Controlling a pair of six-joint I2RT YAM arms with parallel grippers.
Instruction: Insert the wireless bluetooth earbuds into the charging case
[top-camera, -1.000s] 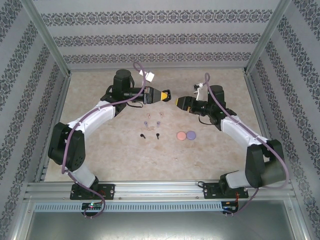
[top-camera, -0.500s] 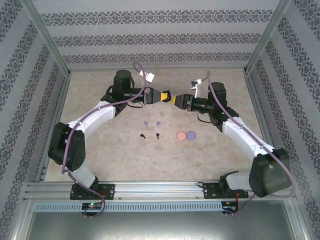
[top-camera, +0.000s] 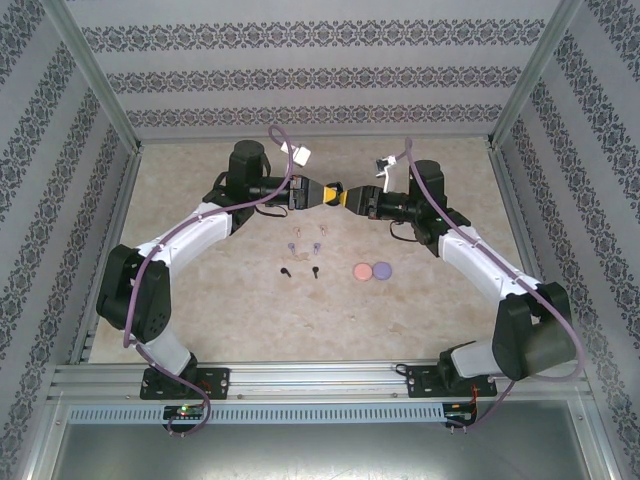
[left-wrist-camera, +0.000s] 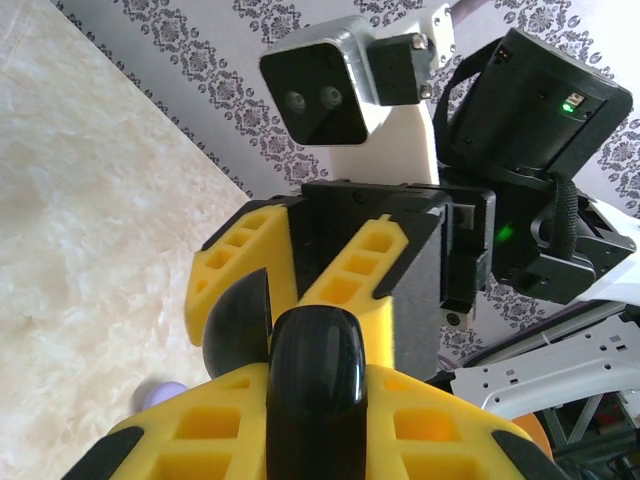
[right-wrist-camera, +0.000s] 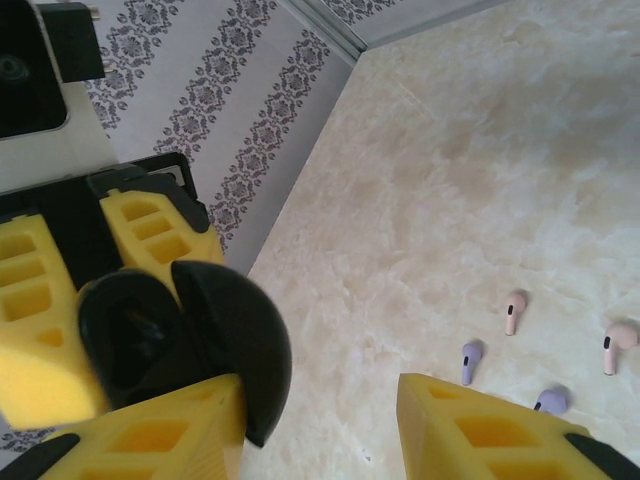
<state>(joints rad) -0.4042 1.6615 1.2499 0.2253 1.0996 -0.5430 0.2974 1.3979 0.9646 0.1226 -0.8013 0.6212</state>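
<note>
none of the six earbuds (top-camera: 313, 247) is in yet. all lie on the counter (top-camera: 240, 300), on the near side of the end effectors: the pink pair (top-camera: 298, 232) farthest, the purple pair (top-camera: 291, 246) in the middle, the black pair (top-camera: 285, 271) nearest. the black case (right-wrist-camera: 215, 330) is held in the air over the counter's far middle, hinged open, clenched in the left end effector (top-camera: 332, 192). the right end effector (top-camera: 347, 197) faces it tip to tip, released. one finger (right-wrist-camera: 160, 430) is just beside the lid and the other is well clear, so it grasps nothing. the case looks readied, and every insertion is left to do. right of the earbuds lie a pink disc (top-camera: 362, 270) and a purple disc (top-camera: 381, 269), touching; these are likely the other cases. the top view gives the whole layout, black pair included, though the case is a speck there. the right wrist view shows the case's open hollow. the left wrist view shows the grip across its rim.
</note>
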